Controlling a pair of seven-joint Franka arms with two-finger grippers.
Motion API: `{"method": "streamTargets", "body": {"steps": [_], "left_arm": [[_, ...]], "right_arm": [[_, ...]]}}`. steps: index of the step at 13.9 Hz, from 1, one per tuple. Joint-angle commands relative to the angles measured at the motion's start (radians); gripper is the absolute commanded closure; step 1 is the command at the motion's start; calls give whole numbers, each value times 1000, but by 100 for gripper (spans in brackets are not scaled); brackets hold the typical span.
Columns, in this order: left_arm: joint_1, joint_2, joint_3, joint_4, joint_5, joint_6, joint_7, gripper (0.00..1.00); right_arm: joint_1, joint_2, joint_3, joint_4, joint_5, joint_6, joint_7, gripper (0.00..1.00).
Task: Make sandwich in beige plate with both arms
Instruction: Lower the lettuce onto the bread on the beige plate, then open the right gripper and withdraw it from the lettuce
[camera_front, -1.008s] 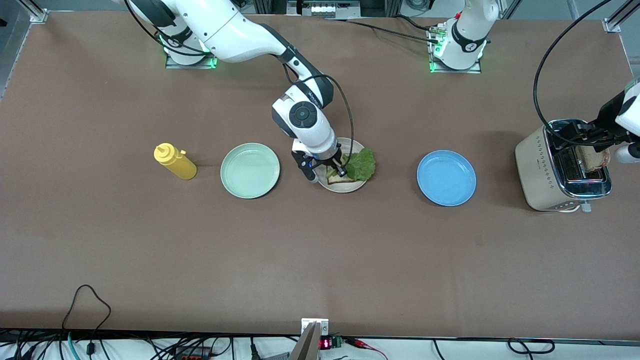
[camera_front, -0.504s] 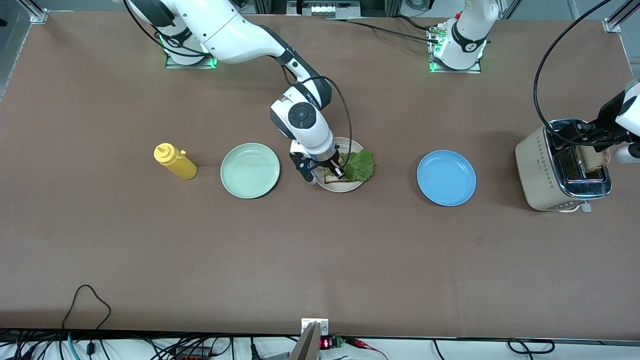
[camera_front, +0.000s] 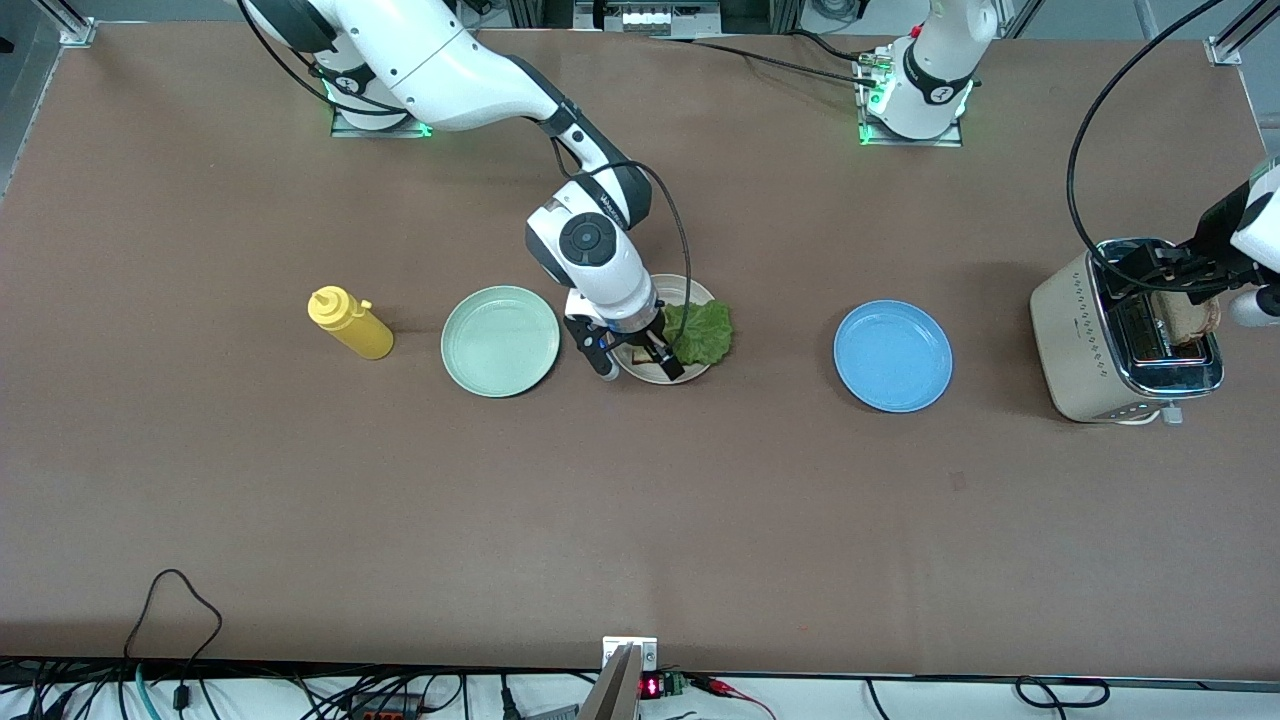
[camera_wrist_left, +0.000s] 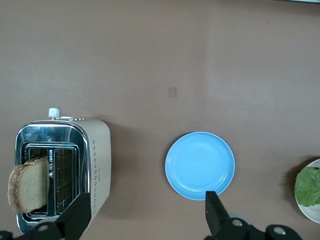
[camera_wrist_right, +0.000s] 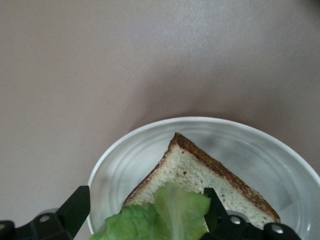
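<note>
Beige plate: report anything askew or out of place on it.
The lettuce leaf sits off-centre on the toast slice, overhanging the beige plate rim toward the blue plate. The open right gripper hovers over it.

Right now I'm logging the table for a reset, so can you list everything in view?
mustard bottle: one, yellow, toward the right arm's end of the table.
mint green plate: one, beside the bottle.
beige plate: one, mid-table.
toast slice: one, light brown, on the beige plate.
lettuce leaf: one, green, on that slice.
blue plate: one, between the beige plate and the toaster.
toaster: one, cream, left arm's end, bread slice in a slot.
right gripper: jaws open over the beige plate.
left gripper: jaws open above the toaster.
</note>
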Motion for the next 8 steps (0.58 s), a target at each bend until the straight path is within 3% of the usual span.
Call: {"method": "streamTargets", "body": {"steps": [1, 8], "left_arm": [[8, -13, -7, -12, 2, -1, 18, 0], [3, -15, -14, -12, 3, -16, 4, 0]], "right_arm": [[-10, -40, 4, -46, -14, 5, -1, 0], [-68, -199, 6, -85, 4, -154, -5, 0]]}}
